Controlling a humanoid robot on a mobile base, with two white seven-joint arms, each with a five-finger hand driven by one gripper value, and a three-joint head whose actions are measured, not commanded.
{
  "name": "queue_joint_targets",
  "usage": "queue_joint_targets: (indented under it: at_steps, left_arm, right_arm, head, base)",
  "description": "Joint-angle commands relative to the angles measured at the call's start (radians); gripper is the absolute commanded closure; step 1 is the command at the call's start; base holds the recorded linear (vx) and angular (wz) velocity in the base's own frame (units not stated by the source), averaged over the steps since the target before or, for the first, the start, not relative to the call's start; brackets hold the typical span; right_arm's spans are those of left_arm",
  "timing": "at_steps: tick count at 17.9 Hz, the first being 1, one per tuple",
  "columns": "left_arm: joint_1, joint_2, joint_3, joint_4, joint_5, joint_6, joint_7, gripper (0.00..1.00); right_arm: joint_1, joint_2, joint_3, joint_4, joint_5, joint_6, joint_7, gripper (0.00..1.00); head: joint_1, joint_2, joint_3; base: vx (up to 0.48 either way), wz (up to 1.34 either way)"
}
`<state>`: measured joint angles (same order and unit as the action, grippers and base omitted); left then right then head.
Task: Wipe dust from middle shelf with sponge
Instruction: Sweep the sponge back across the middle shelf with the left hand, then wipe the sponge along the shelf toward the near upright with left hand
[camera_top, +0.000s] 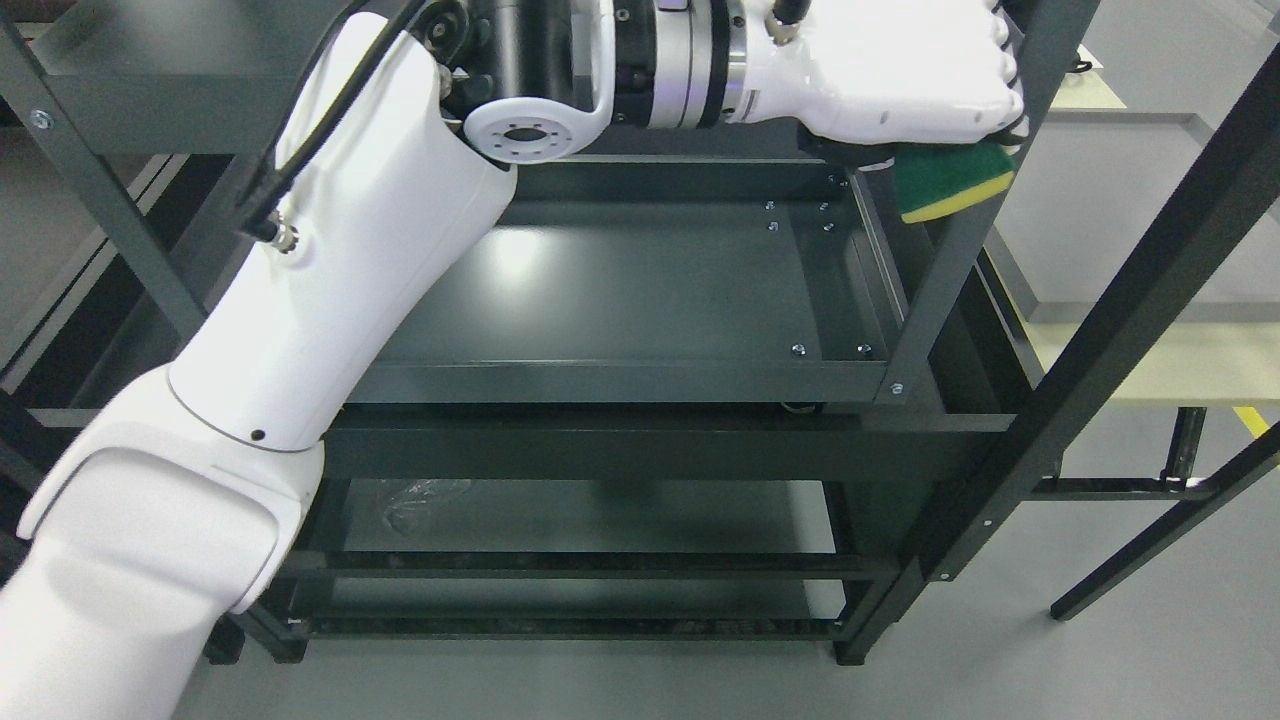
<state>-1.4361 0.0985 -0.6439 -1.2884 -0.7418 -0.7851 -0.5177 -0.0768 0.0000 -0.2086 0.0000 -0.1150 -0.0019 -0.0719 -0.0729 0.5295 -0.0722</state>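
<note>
Up top, the left hand (900, 75) clenches a green-and-yellow sponge (950, 185), largely visible beneath its fingers.

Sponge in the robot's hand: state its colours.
Green with a yellow layer, seen in the head view: sponge held by the left hand.

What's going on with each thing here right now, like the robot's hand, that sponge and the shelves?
left hand: curled shut on the sponge, at the shelf's far right corner.
sponge: green and yellow, held under the hand, above the shelf's right rim.
middle shelf: bare, nothing lying on it.
lower shelf: bare, with a faint smudge at its left.
right hand: out of view.
</note>
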Motion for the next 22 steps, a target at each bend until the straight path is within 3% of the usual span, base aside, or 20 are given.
queue_joint_targets:
  at_steps: [1, 7, 13, 17, 22]
  left_arm:
    - [0.051, 0.327, -0.008, -0.207, 0.148, 0.000, -0.021, 1.00]
    - [0.132, 0.669, 0.084, -0.379, 0.347, 0.000, -0.021, 1.00]
    - [0.206, 1.022, 0.193, -0.388, 0.547, 0.000, -0.030, 1.00]
    - [0.284, 1.196, 0.283, -0.381, 0.659, 0.000, -0.113, 1.00]
    - [0.378, 1.297, 0.375, -0.255, 0.708, 0.000, -0.143, 1.00]
  right_arm:
    - [0.000, -0.017, 0.000, -0.017, 0.000, 0.072, 0.000, 0.00]
    - [0.000, -0.017, 0.000, -0.017, 0.000, 0.072, 0.000, 0.00]
    - [0.000, -0.017, 0.000, -0.017, 0.000, 0.072, 0.000, 0.00]
    - [0.000, -0.017, 0.000, -0.017, 0.000, 0.072, 0.000, 0.00]
    - [0.000, -0.017, 0.000, -0.017, 0.000, 0.072, 0.000, 0.00]
  head:
    - [0.0000, 0.000, 0.000]
    - [0.0000, 0.000, 0.000]
    - [0.0000, 0.000, 0.000]
    - [0.0000, 0.000, 0.000]
    - [0.0000, 0.000, 0.000]
  base:
    - [0.000, 0.00]
    - [0.000, 0.00]
    - [0.000, 0.00]
    - [0.000, 0.00]
    - [0.000, 0.00]
